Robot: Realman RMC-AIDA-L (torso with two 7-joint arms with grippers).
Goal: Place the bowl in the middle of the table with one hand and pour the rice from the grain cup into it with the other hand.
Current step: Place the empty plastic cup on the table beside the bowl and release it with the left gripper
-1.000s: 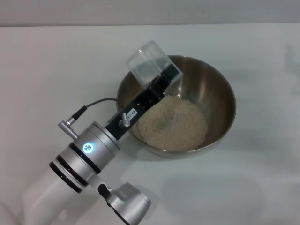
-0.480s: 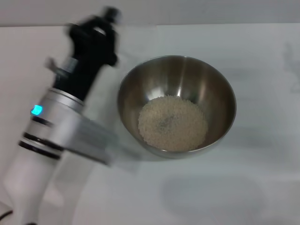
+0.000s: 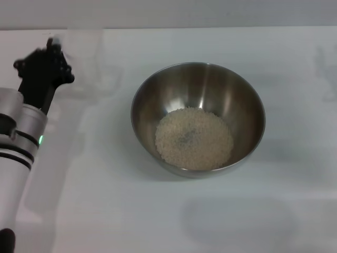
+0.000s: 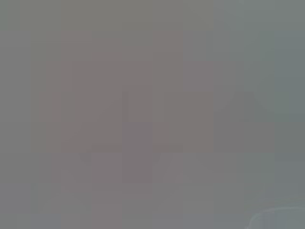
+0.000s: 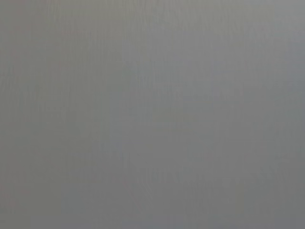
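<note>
Rice (image 3: pixel 194 138) sits in bowl (image 3: pixel 198 119) mid-table (image 3: pixel 158 211); left gripper (image 3: pixel 45 68) far left, grip state unreadable, cup unseen, could spill leftover grains

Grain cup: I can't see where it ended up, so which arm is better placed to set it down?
Left, probably. The left claw hovers over the table on the robot's left of the bowl, which holds the rice. No right arm shows in any view.

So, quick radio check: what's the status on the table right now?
Left tool at table's far left, clear of bowl. Right arm out of sight. Rice heaped in bowl, mid-table. Cup not clearly visible. Nothing in the way.
</note>
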